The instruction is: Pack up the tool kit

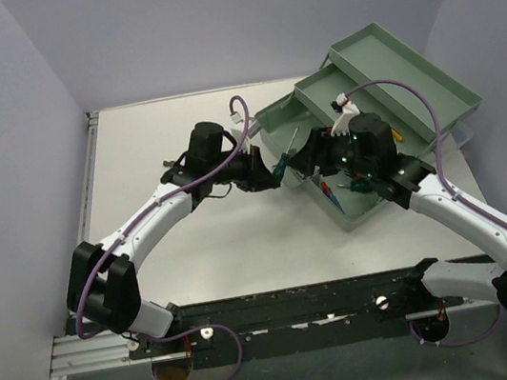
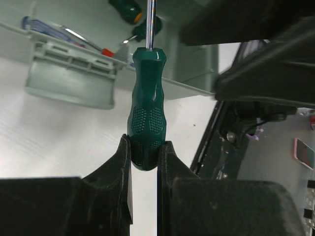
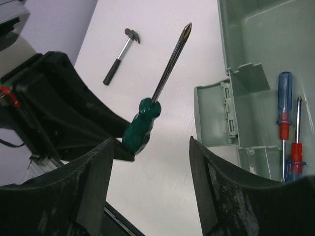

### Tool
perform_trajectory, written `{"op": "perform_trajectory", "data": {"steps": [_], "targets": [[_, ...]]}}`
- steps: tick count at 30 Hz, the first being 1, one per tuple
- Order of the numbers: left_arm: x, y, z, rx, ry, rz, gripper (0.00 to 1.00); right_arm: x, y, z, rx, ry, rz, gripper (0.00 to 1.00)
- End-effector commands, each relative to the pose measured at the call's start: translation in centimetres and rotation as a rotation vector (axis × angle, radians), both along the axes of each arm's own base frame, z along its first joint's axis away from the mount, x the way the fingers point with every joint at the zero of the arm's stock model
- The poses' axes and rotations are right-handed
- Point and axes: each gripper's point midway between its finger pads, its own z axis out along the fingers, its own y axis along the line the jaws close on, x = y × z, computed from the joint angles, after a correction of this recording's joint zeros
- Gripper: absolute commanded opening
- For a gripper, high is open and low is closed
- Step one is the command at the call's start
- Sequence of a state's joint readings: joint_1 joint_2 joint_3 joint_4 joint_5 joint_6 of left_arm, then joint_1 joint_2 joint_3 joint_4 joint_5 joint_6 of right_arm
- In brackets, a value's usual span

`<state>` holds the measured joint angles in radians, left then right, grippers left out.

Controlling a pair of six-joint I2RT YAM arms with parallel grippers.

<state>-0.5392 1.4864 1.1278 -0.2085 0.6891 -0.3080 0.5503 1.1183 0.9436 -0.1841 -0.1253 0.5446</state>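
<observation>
My left gripper (image 2: 144,153) is shut on the butt end of a green-handled screwdriver (image 2: 147,108), and it also shows in the top view (image 1: 265,171). The steel shaft points toward the open grey-green toolbox (image 1: 391,81). My right gripper (image 3: 152,147) is open and empty, just in front of the screwdriver (image 3: 141,127), beside the toolbox's near corner (image 3: 211,118). In the top view the right gripper (image 1: 307,164) faces the left one. Two blue-and-red screwdrivers (image 3: 284,105) lie inside the box. A small hammer (image 3: 120,56) lies on the white table behind.
The toolbox's tiered trays (image 1: 428,75) fan open toward the back right. Its latch (image 2: 74,73) hangs over the near wall. Another green handle (image 2: 127,10) lies inside the box. The purple cables (image 1: 413,97) arc over the arms.
</observation>
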Motion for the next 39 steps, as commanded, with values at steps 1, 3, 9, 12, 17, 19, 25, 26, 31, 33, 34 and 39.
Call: {"op": "perform_trajectory", "data": {"steps": [1,3,9,12,17,19,25,26,31,33,34,39], "targets": [[-2.0,-1.9,4.5,-0.172,-0.064,-0.092,0.0,1.3,1.4,0.7,0.051,0.02,-0.046,0.68],[-1.9,-1.8,4.4,-0.173,-0.056,-0.076,0.0,1.4,1.4,0.3,0.037,0.021,-0.072,0.67],[-3.2,-2.9,4.7,-0.198,-0.048,-0.122,0.0,1.3,2.5,0.5,0.087,0.004,-0.05,0.67],[-3.6,-3.2,4.6,-0.198,-0.051,-0.135,0.0,1.3,3.3,0.2,0.108,0.016,-0.029,0.66],[-3.8,-3.2,4.7,-0.196,-0.065,-0.141,0.0,0.9,3.8,-0.3,0.109,0.016,-0.027,0.37],[-3.7,-3.2,4.8,-0.189,-0.073,-0.144,0.01,1.0,3.3,-0.2,0.097,0.003,-0.041,0.16],[-1.6,-1.2,3.9,-0.034,-0.19,-0.036,0.99,2.4,-0.8,0.7,-0.158,-0.125,-0.138,0.0],[-1.1,-0.5,3.6,0.011,-0.222,-0.012,0.99,2.6,-1.8,1.1,-0.228,-0.142,-0.142,0.0],[4.3,5.1,1.7,0.269,-0.253,0.244,0.99,3.9,-8.4,0.0,-0.647,-0.078,-0.228,0.01],[6.8,8.4,0.3,0.343,-0.182,0.354,0.99,3.9,-10.7,-1.4,-0.746,-0.011,-0.23,0.01],[7.9,10.0,-0.3,0.359,-0.138,0.401,0.99,3.7,-11.3,-2.4,-0.785,0.017,-0.204,0.01],[11.0,17.4,-3.0,0.474,0.023,0.564,0.99,2.9,-13.0,-5.9,-0.954,0.099,-0.115,0.01]]}}
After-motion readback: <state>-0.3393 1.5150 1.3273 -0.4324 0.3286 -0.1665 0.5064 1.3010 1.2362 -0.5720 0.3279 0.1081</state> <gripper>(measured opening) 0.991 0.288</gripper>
